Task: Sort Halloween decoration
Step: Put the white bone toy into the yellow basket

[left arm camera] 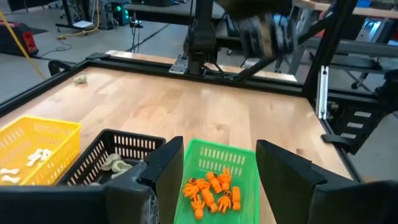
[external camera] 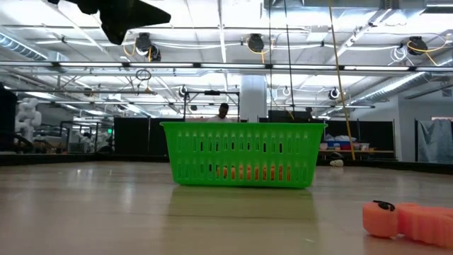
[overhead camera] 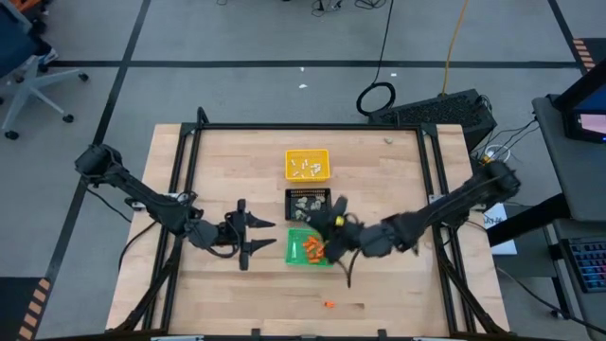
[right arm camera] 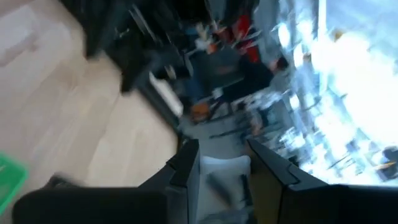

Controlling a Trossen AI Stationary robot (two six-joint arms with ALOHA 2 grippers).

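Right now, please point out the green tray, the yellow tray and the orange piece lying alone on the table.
green tray [overhead camera: 296, 256]: high view, on its left rim.
yellow tray [overhead camera: 288, 166]: high view, on its left rim.
orange piece [overhead camera: 329, 305]: high view, on its middle, on the bare table near the front edge.

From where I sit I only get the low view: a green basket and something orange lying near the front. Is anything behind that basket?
Observer: Yes. Behind the green tray stand a black tray and, farthest back, a yellow tray, all in one row.
Operator: What is in them?
Observer: White sticks in the yellow one, beige-grey lumps in the black one, orange bits in the green one.
Operator: And where are the arms?
Observer: The left gripper hangs open and empty beside the green tray. The right gripper is above the green and black trays.
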